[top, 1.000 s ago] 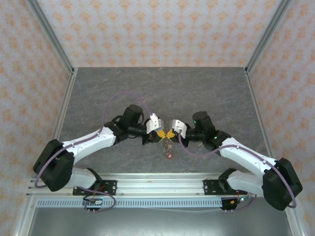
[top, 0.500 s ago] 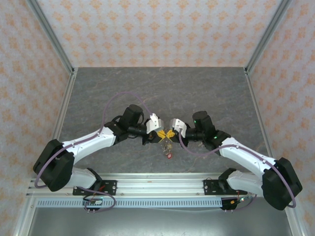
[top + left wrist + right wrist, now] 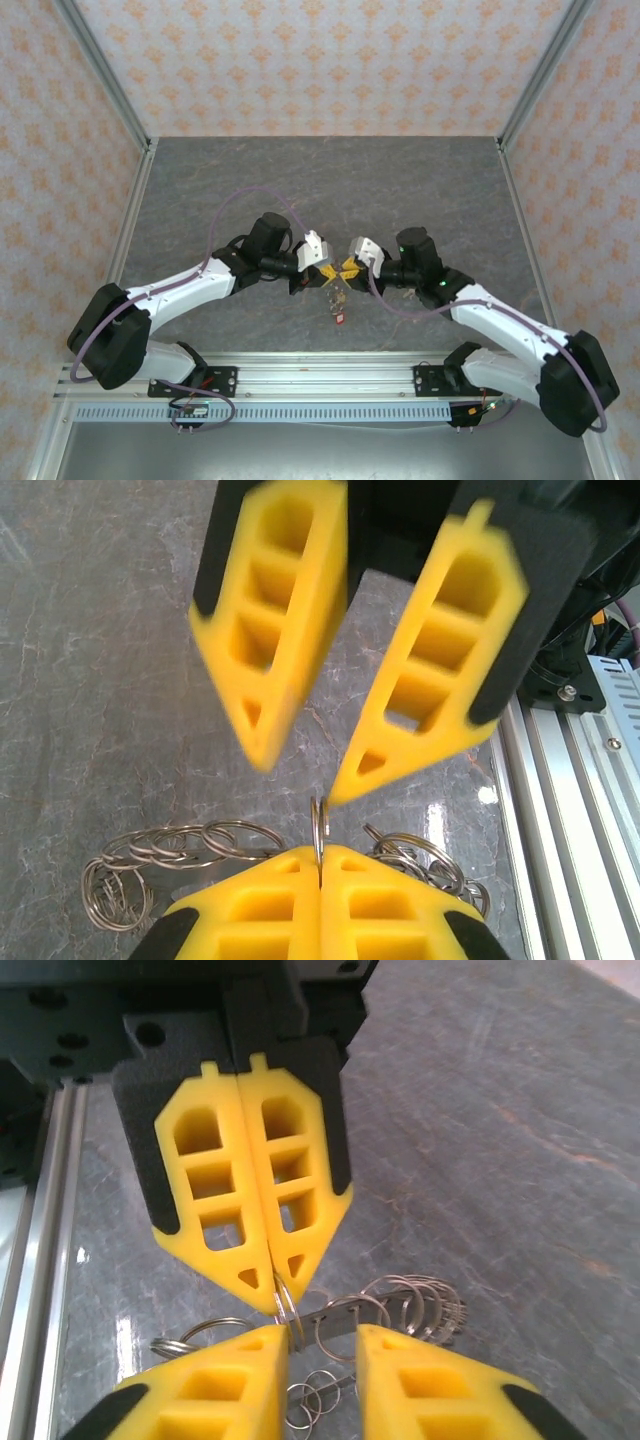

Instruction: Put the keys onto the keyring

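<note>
My left gripper point(image 3: 320, 855) clamped the thin silver metal keyring point(image 3: 319, 828); my right gripper point(image 3: 320, 1345) stood apart. A small red-headed key point(image 3: 343, 318) hung below (apparently threaded); others probably undone.

No readable text, label, brand, number or sign in any view — nothing legible.
</note>
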Controlling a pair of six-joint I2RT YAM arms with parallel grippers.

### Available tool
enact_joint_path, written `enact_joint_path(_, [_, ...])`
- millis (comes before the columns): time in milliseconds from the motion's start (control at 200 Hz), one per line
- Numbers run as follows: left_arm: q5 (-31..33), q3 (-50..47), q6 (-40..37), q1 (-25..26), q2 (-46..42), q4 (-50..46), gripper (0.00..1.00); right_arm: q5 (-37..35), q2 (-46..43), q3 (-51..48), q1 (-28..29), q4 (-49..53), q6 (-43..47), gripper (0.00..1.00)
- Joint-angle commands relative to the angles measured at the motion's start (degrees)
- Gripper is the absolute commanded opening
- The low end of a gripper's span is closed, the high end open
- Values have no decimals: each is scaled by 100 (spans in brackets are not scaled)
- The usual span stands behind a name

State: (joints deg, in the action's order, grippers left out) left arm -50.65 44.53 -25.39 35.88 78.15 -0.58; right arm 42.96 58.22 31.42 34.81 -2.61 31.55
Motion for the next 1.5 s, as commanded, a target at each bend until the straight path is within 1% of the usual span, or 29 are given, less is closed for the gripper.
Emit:
enact_joint_path(0, [124,79,120,16,-139,41,0,-941,-626,-230,-27,-444,-836,27])
enact_joint_path(65, [223,82,176,16,-151,46,0,-1678,-971,-352,-33,-595,-1563,28])
enact_joint_path(110, [255,99,200,16,-173,-1,0,-2584,-1146,-316,-27,-479,-2266,29])
enact_joint_path(165, [266,127,221,15,-186,-60,0,-3637,-1199,-46,-48,110,-2951,29])
enact_joint_path(205, [303,141,246,17,-204,-83,0,-4001,-1131,229,-150,726,-3230,30])
enact_joint_path(265, [356,149,301,14,-233,-100,0,-4228,-882,587,-430,1556,-3762,31])
enact_joint_path(320, [397,166,338,16,-235,-121,0,-4260,-590,829,-748,2168,-4324,32])
enact_joint_path(425, [425,238,366,17,-212,-270,0,-4198,-34,1080,-1290,3037,-5168,32])
enact_joint_path(535, [407,234,407,8,-240,-292,0,-4075,363,1044,-1744,3551,-5742,32])
enact_joint_path(656, [450,254,402,13,-262,-321,0,-3651,779,912,-2153,3750,-6069,34])
enact_joint_path(756, [460,316,368,14,-272,-445,0,-3629,929,798,-2180,3790,-6232,36])
enact_joint_path(946, [469,317,368,14,-327,-468,0,-3669,931,562,-2180,3760,-6509,35])
enact_joint_path(1161, [474,311,368,10,-340,-495,0,-3593,931,339,-2180,3629,-6532,37])
enact_joint_path(1376, [460,311,391,8,-320,-463,0,-3386,929,241,-2184,3434,-6504,34])
enact_joint_path(1396, [453,315,387,8,-326,-464,0,-3367,1056,236,-2180,3421,-6511,34])
enact_joint_path(1496, [455,320,391,7,-322,-470,0,-3317,1119,216,-2187,3365,-6544,34])
